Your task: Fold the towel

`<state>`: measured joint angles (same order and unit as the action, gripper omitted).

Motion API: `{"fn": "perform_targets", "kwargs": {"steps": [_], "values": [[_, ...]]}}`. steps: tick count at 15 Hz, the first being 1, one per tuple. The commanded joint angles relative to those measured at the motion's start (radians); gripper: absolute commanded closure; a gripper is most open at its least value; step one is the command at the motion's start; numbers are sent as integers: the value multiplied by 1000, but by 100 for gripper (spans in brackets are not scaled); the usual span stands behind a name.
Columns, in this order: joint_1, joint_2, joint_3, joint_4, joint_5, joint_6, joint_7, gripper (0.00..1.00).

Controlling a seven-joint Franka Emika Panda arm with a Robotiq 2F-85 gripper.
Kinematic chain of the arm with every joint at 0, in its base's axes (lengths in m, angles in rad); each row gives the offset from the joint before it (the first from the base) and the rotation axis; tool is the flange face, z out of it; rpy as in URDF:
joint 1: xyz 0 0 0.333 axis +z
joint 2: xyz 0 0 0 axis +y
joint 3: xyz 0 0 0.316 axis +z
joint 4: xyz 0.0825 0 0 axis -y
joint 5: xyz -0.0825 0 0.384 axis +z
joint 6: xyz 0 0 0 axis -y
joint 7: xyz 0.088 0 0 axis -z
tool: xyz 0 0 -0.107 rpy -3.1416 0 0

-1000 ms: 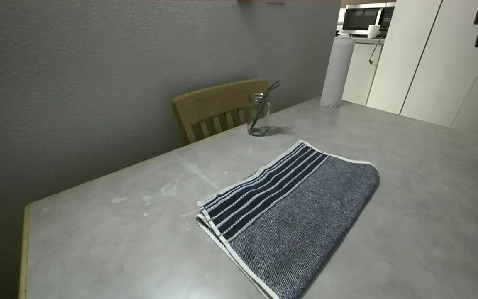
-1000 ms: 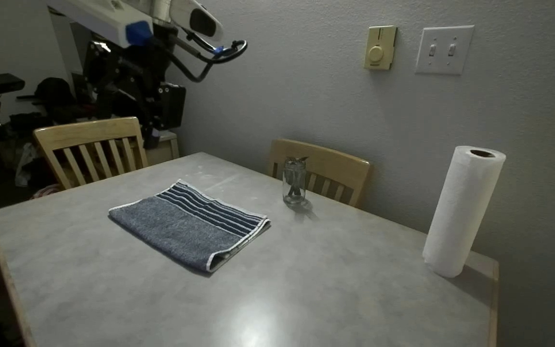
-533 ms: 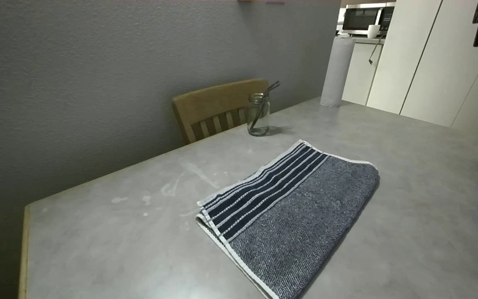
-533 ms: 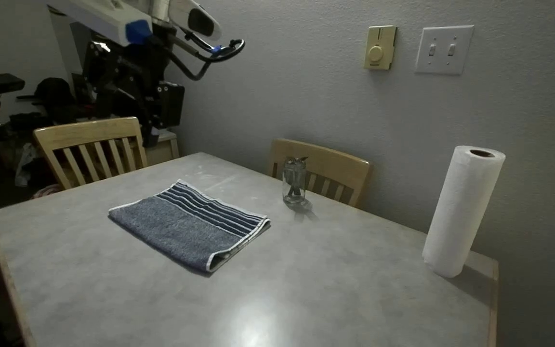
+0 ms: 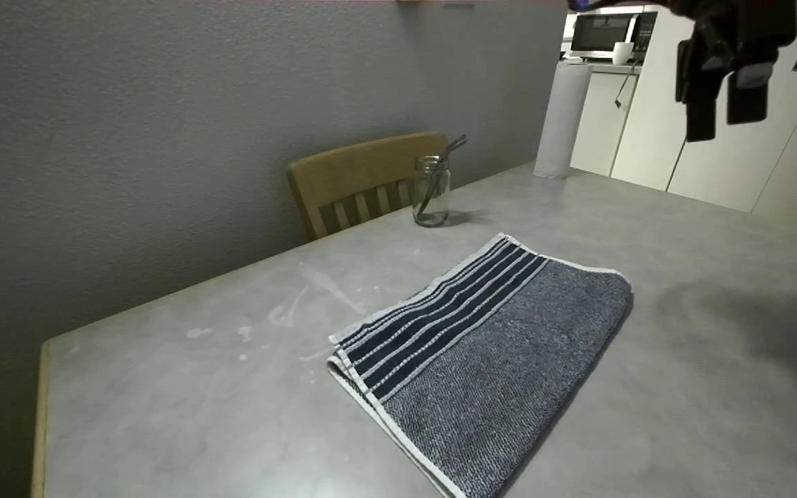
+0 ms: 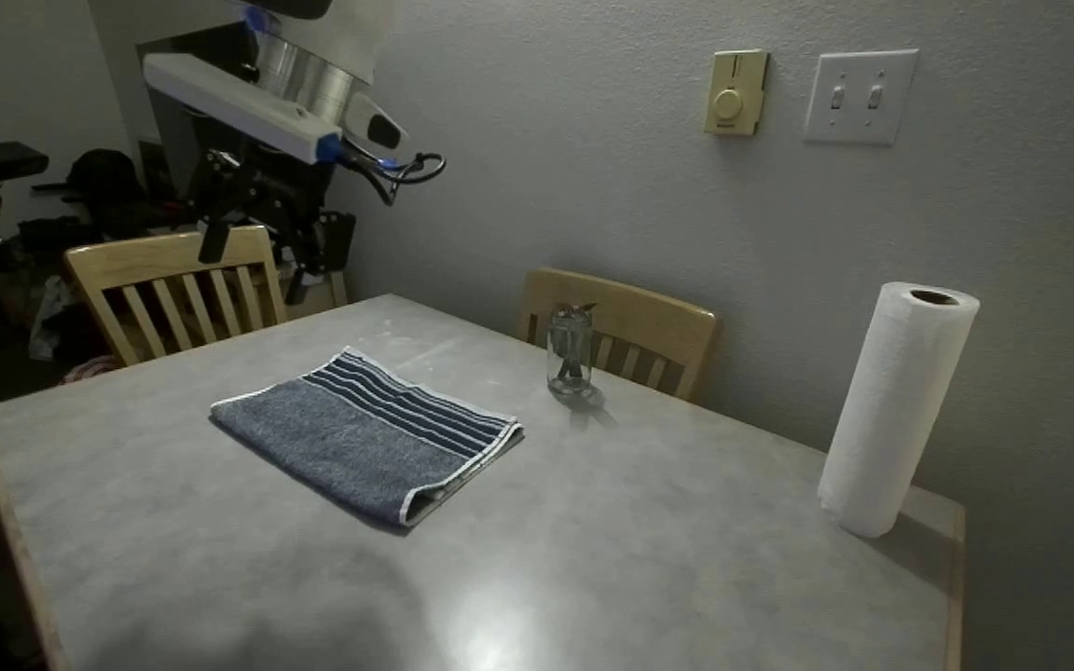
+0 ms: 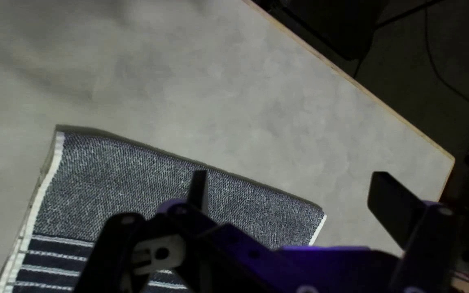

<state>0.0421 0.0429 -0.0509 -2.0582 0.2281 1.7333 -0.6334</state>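
The dark grey-blue towel (image 5: 509, 360) lies flat on the grey table, folded with layered white-hemmed edges. White stripes run along one long side. It also shows in an exterior view (image 6: 341, 438), where one corner gapes a little between the layers. The wrist view shows its plain part (image 7: 116, 183) and some stripes; the rest is hidden by my gripper. My gripper (image 7: 290, 179) is open and empty, its fingers wide apart. In both exterior views, my gripper (image 5: 724, 117) (image 6: 255, 268) hangs well above the table, apart from the towel.
A glass jar (image 5: 432, 194) with dark utensils stands behind the towel near the wall-side edge. A paper towel roll (image 6: 896, 410) stands upright at a far corner. Wooden chairs (image 6: 626, 312) stand around the table. The table edge (image 7: 352, 81) crosses the wrist view.
The arm has moved down and over the table; my gripper has come further into an exterior view from the upper right, and its two fingers now show apart. The towel has not moved.
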Motion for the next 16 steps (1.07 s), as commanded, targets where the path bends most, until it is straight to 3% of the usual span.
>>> {"fn": "perform_targets", "kwargs": {"steps": [1,8,16], "values": [[-20,23,33,15,-1,-2,3,0],[-22,25,37,31,-5,-16,8,0],[63,222,160,189,-58,12,150,0]]}}
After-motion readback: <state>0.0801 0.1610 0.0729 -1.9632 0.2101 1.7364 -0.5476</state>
